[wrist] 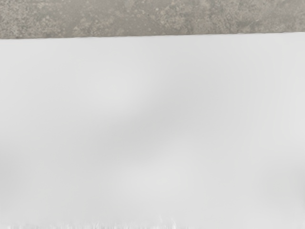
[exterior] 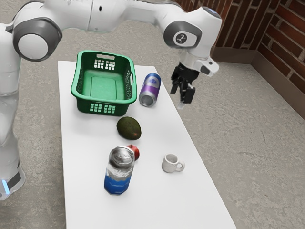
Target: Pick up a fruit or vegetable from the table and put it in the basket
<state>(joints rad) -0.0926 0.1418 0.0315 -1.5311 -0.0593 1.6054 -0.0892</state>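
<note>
White table [exterior: 86, 157], grey floor [exterior: 248, 143], brick wall [exterior: 288, 31]

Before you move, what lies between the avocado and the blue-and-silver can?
In the exterior view, a red fruit, partly hidden by the can.

A table [exterior: 86, 167] bears a basket [exterior: 85, 106], avocado [exterior: 128, 128], red fruit [exterior: 136, 152], cans [exterior: 117, 175] and mug [exterior: 169, 163].

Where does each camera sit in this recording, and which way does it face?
Exterior view: raised at the arm's side, looking down over the white table, basket, avocado and mug; the arm and gripper show.
Wrist view: on the arm's hand, looking down at the table, with floor past its edge.
Shared: the table and grey floor.
</note>
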